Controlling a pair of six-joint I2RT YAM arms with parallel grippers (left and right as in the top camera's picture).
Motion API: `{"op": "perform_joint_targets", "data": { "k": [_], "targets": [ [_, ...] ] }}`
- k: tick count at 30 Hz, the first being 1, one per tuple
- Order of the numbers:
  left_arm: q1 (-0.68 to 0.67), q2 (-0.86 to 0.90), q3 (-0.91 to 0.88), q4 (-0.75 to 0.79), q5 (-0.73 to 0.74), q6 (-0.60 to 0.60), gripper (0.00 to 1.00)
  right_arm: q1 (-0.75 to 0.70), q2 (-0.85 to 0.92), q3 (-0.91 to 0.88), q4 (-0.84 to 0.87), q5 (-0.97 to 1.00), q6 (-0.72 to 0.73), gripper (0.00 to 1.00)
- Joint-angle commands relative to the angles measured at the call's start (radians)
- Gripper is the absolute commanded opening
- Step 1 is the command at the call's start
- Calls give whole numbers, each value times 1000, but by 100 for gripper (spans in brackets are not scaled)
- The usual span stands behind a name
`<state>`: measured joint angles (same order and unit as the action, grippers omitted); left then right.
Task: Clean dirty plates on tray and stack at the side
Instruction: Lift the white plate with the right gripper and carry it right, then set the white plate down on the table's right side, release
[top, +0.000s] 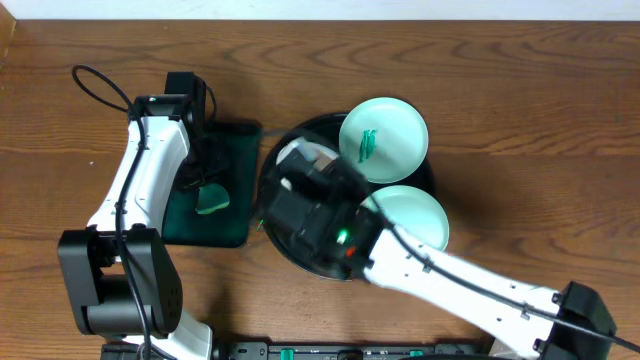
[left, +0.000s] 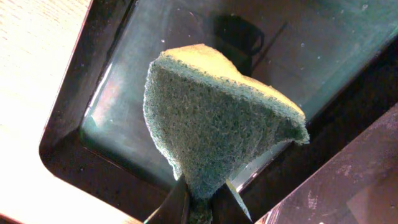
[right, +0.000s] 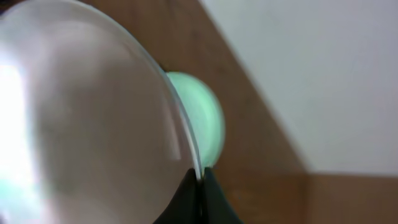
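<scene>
1. Now, the left pincer (left: 200, 200) is closed on the lower tip of a green sponge (left: 217, 118), which fans out wide above the fingers.
2. Below the sponge lies the glossy floor of the green tray (left: 323, 50); whether the sponge touches it cannot be told from the wrist view.
3. From overhead, the left arm reaches over that green tray, which sits on the wooden worktop (top: 520, 90) just left of the round black tray (top: 428, 177).
4. The right pincer (right: 199, 180) is clamped on the rim of the white plate (right: 87, 124), one finger on each face of the thin edge.
5. That plate fills the left of the right wrist view and is blurred, so its surface cannot be judged for smears.
6. Overhead, the right arm comes in from the lower right and covers the left half of the black tray; only a pale sliver of the white plate shows under the wrist.
7. The smeared plate (top: 395, 125), turquoise with a green mark left of its middle, sits at the tray's upper right.
8. The clean turquoise plate (top: 415, 215) lies at the tray's lower right, just below the smeared one, with the arm crossing its lower left edge.
9. A turquoise plate shows behind the white plate's rim in the right wrist view; which one cannot be told.
</scene>
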<state>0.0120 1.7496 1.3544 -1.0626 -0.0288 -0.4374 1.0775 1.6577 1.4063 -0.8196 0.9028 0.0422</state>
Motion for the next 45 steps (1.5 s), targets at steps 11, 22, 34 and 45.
{"op": "perform_joint_targets", "data": {
  "k": [11,22,34,45],
  "targets": [
    [5,0,3,-4,-1,14,7,-408,-123,51,-8,-411,459,1],
    [5,0,3,-4,-1,14,7,-1061,-131,56,-34,-876,477,1],
    [5,0,3,-3,-1,14,7,-1454,78,56,-35,-967,410,1],
    [5,0,3,-10,-1,14,7,-1514,323,56,49,-961,360,1]
  ]
}}
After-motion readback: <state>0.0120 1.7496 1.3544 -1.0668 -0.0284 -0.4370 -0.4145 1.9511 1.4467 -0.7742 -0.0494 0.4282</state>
